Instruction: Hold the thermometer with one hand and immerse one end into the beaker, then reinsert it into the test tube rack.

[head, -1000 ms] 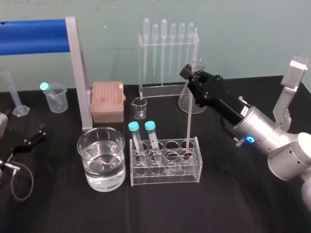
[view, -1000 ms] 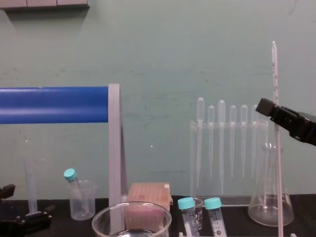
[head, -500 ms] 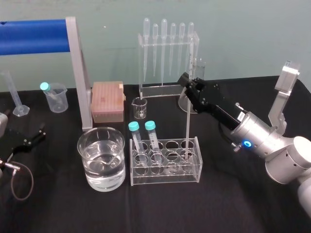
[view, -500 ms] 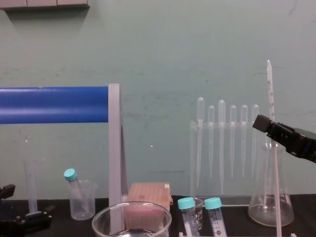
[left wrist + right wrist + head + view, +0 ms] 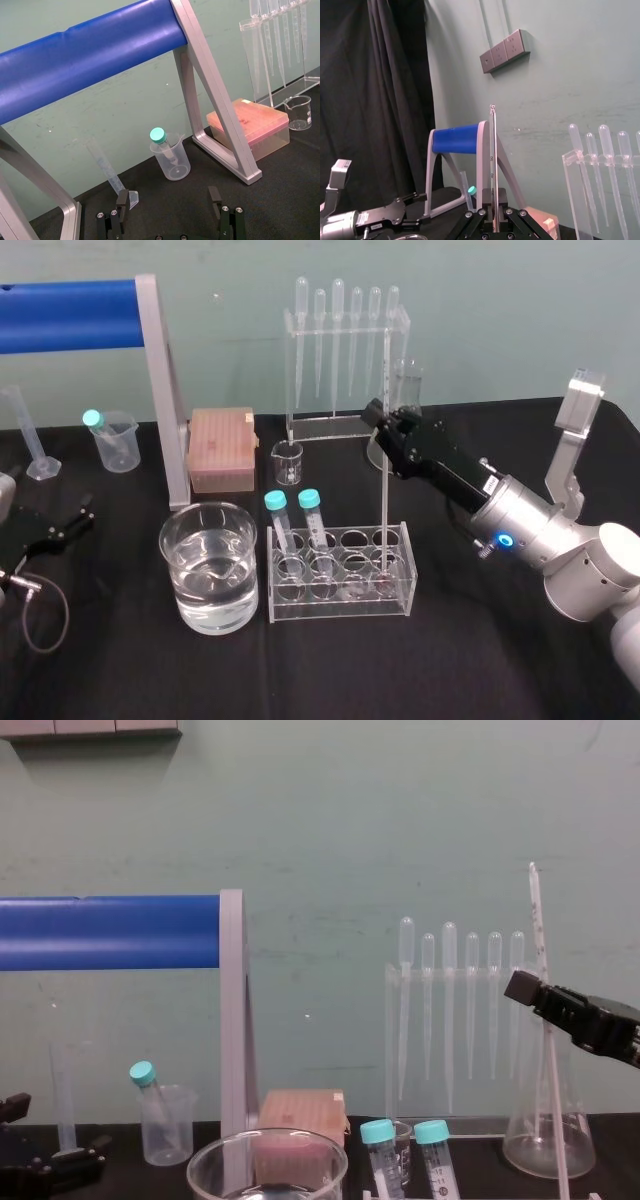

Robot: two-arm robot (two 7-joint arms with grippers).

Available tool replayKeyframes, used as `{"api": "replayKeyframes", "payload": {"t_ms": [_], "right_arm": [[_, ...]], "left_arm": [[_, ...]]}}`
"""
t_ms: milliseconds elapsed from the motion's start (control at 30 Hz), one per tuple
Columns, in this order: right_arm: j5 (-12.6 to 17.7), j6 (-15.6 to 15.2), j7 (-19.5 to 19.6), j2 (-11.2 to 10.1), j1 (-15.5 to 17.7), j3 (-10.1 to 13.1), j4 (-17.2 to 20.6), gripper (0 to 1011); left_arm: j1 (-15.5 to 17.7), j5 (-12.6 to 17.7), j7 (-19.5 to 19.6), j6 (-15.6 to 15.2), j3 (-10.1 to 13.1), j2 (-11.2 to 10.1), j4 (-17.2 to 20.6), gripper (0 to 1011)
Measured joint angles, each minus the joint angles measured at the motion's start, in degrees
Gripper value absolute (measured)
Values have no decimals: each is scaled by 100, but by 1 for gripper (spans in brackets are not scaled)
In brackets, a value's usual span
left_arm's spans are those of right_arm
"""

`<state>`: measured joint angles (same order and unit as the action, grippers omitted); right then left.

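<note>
Thermometer (image 5: 385,502) nearly upright, lower end in rack (image 5: 340,614), right gripper (image 5: 384,427) gripping mid-shaft

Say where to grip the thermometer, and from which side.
Pinch the thermometer above the rack from the right, as the right gripper does: its thin shaft stands near upright at the rack's right end, capped tubes to its left; left gripper parked.

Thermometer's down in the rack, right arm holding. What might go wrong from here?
1. The thermometer leans in the chest view, clamped by the right gripper; pushing lower might lever the glass against the test tube rack.
2. On release the tall rod could tip and hit the conical flask close behind.
The left gripper is parked at far left.
</note>
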<state>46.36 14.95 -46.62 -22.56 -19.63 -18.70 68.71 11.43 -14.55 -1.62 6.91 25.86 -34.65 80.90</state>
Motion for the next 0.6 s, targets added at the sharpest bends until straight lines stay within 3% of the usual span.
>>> {"api": "replayKeyframes", "payload": {"t_ms": [600], "right_arm": [[-45, -25, 53, -11, -9, -13, -1, 56]], "left_arm": [[0, 0, 0, 0, 0, 0, 0, 1008]]}}
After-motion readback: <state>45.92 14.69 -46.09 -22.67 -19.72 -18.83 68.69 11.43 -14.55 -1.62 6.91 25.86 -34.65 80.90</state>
